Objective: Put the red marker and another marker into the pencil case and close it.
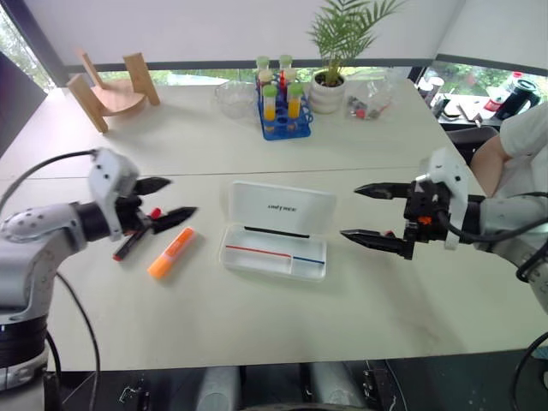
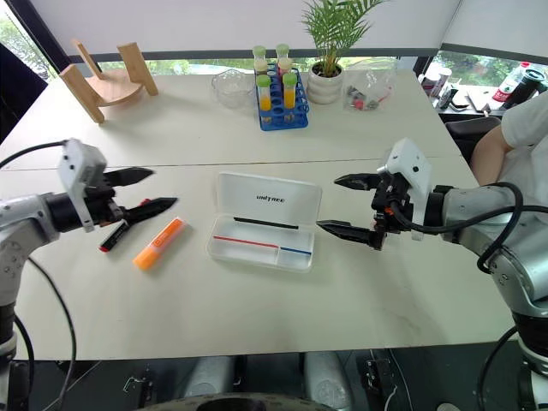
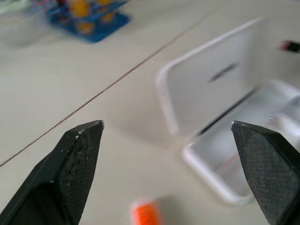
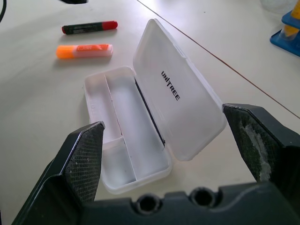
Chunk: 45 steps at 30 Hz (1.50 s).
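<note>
Left gripper [image 1: 167, 199], fingers apart and empty, moves fast well above the table near the red marker [image 2: 114, 237], probably lying near-left to far-right; right gripper [image 2: 349, 205], equally spread, is well apart.

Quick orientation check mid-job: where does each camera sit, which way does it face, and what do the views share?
Head stereo pair: looks forward and down over the table; both arms show, left gripper and right gripper open.
Left wrist: looks along its open fingers at the pencil case and an orange highlighter.
Right wrist: looks over its open fingers into the open case, toward the highlighter and the red marker.
Shared: case and highlighter.
</note>
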Motion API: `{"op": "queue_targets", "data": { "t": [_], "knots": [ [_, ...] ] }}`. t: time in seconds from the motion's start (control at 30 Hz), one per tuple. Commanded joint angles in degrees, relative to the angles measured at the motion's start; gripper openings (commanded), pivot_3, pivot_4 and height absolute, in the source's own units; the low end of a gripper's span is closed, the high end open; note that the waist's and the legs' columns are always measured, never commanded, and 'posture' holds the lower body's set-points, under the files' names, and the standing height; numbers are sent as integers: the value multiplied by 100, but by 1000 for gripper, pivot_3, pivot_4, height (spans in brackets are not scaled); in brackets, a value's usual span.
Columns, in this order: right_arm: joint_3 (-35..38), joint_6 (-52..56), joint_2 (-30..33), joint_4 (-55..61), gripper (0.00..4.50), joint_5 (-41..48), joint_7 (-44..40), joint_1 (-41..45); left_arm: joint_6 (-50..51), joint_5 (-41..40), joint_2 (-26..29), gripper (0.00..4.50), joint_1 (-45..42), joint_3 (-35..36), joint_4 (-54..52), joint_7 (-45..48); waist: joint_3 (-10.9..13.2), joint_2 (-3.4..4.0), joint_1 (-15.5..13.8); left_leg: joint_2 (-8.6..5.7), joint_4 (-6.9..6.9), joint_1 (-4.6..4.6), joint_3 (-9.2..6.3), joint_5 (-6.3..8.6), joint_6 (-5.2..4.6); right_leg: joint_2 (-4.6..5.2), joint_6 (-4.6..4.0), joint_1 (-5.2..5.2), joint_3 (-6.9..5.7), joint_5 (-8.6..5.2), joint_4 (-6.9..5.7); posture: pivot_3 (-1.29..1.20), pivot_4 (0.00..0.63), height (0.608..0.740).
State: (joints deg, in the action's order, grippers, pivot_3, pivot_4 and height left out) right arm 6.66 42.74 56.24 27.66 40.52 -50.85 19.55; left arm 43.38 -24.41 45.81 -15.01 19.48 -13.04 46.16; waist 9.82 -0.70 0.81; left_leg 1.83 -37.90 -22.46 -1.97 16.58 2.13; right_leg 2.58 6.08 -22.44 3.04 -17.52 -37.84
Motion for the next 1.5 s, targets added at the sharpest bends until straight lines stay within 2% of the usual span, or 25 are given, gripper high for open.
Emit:
{"op": "queue_targets", "data": {
  "t": [0.03,0.17,0.37,0.4,0.43,0.47,0.57,0.67,0.8,0.9,1.03,1.17,1.27,1.5],
  "knots": [
    [-10,-161,-44,0,4500,-96,-83,232,-177,541,-113,4447,132,208,540,-906,0,0,-2,0,0,0,1,0,0,1,0,0,0,0,0,0,150,740],
    [-22,-148,-50,-15,4500,-131,-110,346,-421,784,-367,4447,503,51,981,-1239,3,-4,-23,-1,0,-4,2,0,1,9,0,-2,0,0,1,0,150,740],
    [28,-73,-30,56,4500,-121,-64,378,-957,892,-539,4447,758,-223,1770,-1015,1,-2,-21,0,0,-4,3,-1,3,11,-1,-3,-1,0,-2,0,150,740],
    [34,-64,-25,65,4500,-120,-56,378,-1039,915,-537,3947,773,-261,1888,-975,0,0,-18,-1,0,-2,4,-1,3,13,-1,-2,-1,0,-2,0,150,740],
    [49,-46,-19,77,4500,-117,-34,384,-1105,899,-536,3680,797,-268,2008,-903,-1,2,-16,-1,0,1,6,-1,3,14,-1,0,0,0,-3,0,150,740],
    [65,-35,-9,73,4500,-116,-23,394,-1183,889,-518,3223,813,-284,2110,-825,-3,4,-13,-2,0,4,7,-1,3,14,-1,1,0,1,-4,0,150,740],
    [103,8,2,87,4500,-105,22,398,-1356,772,-450,1660,758,-264,2229,-576,-7,12,-8,-1,0,11,7,-1,4,12,-2,3,0,1,-12,0,150,740],
    [133,47,8,127,4500,-95,58,375,-1471,622,-339,321,543,-247,2184,-263,-8,13,-3,0,0,13,7,-2,4,10,-3,1,0,1,-20,0,150,740],
    [199,76,61,125,4500,-89,61,393,-1502,22,-127,279,-446,-543,1611,852,5,-8,-82,-2,0,0,0,-5,10,9,-3,-5,-5,1,-20,0,150,740],
    [223,63,99,91,4500,-117,51,429,-1408,-265,-28,279,-1307,-1017,1409,1716,10,-16,-152,-4,-8,-11,-3,-8,15,9,-3,-7,-9,1,-18,0,150,740],
    [222,56,95,52,4500,-160,79,482,-1738,-31,-66,279,-2212,-2037,1575,2845,5,-3,-109,-8,-5,-9,11,-7,14,10,-2,-5,0,1,-6,0,150,740],
    [353,87,99,113,4500,-188,195,400,-2614,653,-619,279,-2901,-3083,2322,3445,11,2,-29,-6,1,-10,9,-6,11,-1,-2,-12,1,0,-6,0,150,740],
    [567,174,139,228,4500,-132,291,254,-3300,1227,-1082,279,-3234,-3645,3039,3543,14,-1,0,-6,-3,-11,9,-6,11,-2,-2,-12,3,0,-8,0,150,740],
    [1032,432,163,635,4500,51,500,-176,-4328,1939,-1873,279,-3628,-4157,4300,3533,15,-2,-13,-6,-3,-20,7,-5,9,-3,-1,-21,4,0,-10,0,150,740]
  ]
}}
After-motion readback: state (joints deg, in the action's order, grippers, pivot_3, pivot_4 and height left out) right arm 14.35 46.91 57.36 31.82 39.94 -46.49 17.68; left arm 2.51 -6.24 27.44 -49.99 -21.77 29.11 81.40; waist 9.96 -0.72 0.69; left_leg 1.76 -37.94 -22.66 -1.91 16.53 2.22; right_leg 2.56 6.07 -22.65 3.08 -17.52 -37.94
